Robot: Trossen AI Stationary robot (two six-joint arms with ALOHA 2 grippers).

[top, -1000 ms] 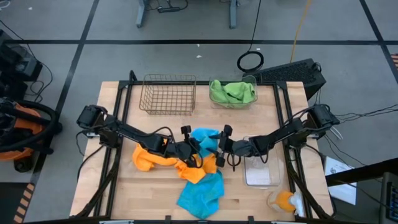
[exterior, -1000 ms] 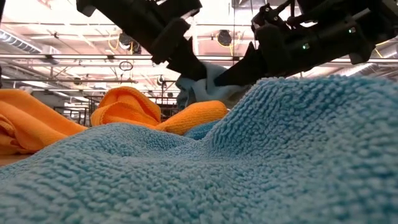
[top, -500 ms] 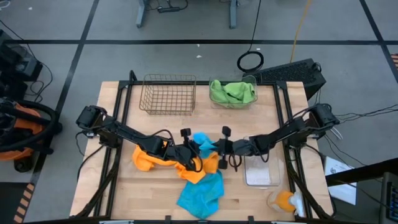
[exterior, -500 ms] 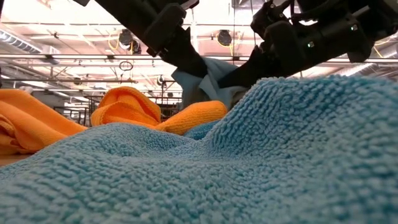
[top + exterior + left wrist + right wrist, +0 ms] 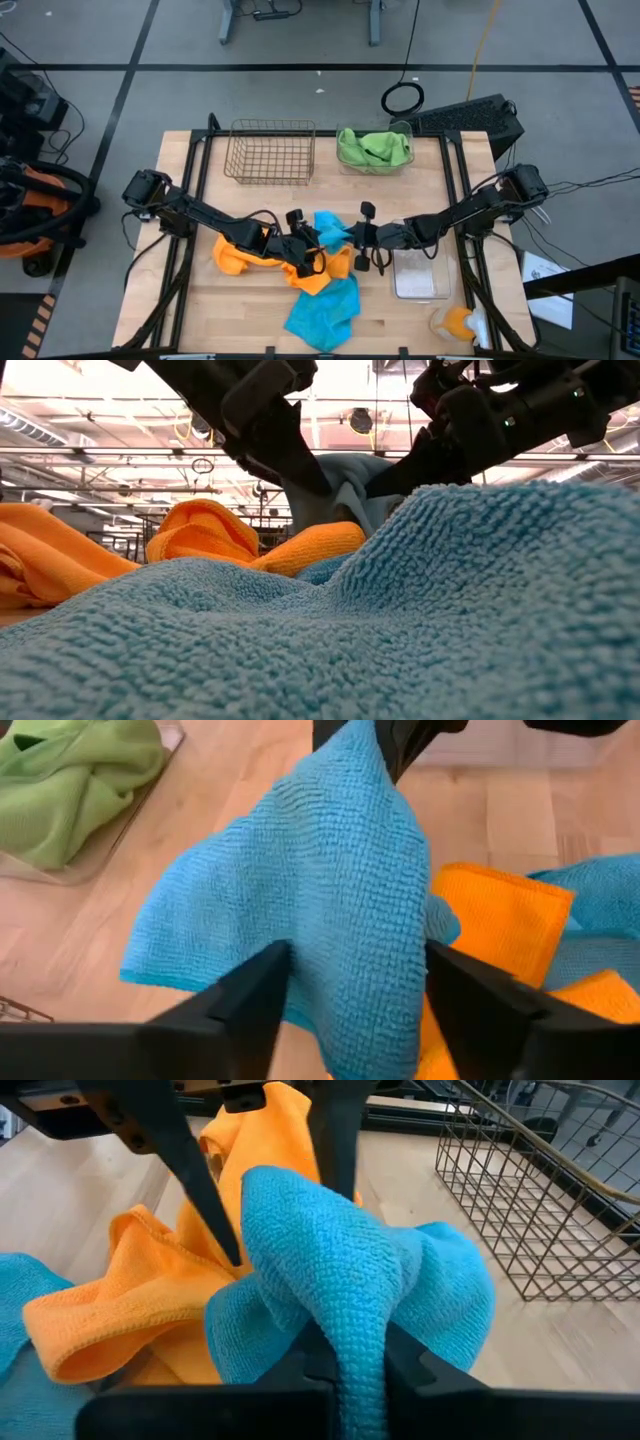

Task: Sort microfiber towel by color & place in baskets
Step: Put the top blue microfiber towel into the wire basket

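A blue towel is bunched up mid-table between my two grippers. My right gripper comes from the table's right and is shut on it. My left gripper comes from the left and is open, with the towel hanging between its fingers. Orange towels lie under and to the left of the grippers. A second blue towel lies near the front edge. At the far edge stand the wire basket and a clear bin with a green towel in it. My left gripper has its open fingers on either side of the blue towel; I cannot tell whether they touch it. My right gripper pinches a raised fold of the blue towel between its two fingers, coming about level from the table's right. The rest of the towel falls away slack from the fingers, over the orange towels.
A second clear bin stands on the table under my right arm. An orange thing sits at the front right corner. The near blue towel fills the low view's foreground. Bare wood shows at the front left and between the baskets and the towels.
My right gripper has shut on the blue towel, and my left gripper, which held it, has opened its fingers. The towel's pinched part now stands a little higher between the two grippers; the other towels have stayed where they were.
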